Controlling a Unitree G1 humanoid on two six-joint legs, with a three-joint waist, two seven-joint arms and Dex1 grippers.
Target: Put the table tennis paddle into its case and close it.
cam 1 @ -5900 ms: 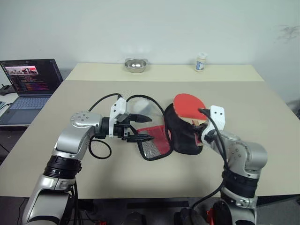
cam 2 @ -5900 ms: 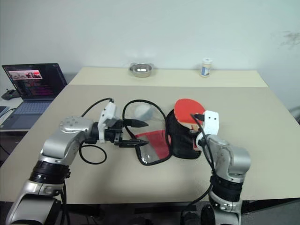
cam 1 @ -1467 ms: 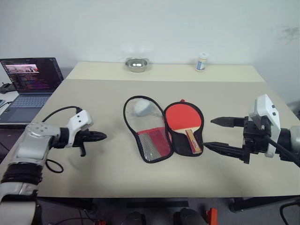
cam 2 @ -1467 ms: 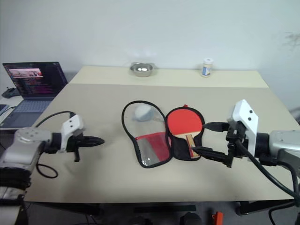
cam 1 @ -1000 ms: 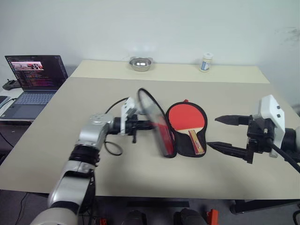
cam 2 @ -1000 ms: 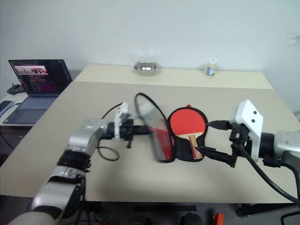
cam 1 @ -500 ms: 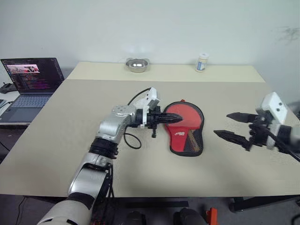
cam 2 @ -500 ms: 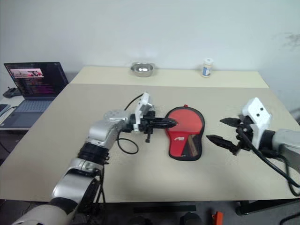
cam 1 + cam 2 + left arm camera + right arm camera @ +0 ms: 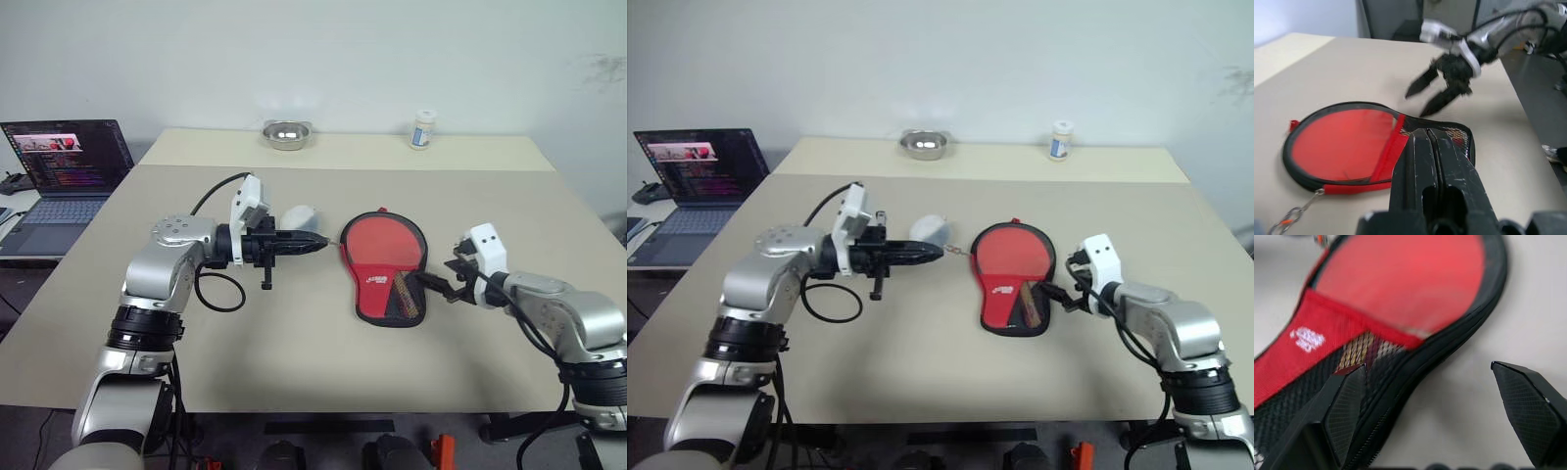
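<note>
We see the case lying flat near the middle of the frame in the head views, folded shut with its red and mesh face up and the small white logo showing. Through the clear upper face and the mesh we make out the table tennis paddle inside — red blade toward the top of the frame, striped handle under the mesh at the narrow lower end. Whether the zipper is drawn we cannot tell.

The left gripper sits left of centre, pointing toward the case, its two fingers pressed together with nothing between them; its tip is just short of the case's rim, beside a small chain pull at the case's edge. A white ball lies just behind it.

The right gripper is at the lower right of the case, jaws spread wide and holding nothing — one finger at the case's black rim, the other over bare table.
</note>
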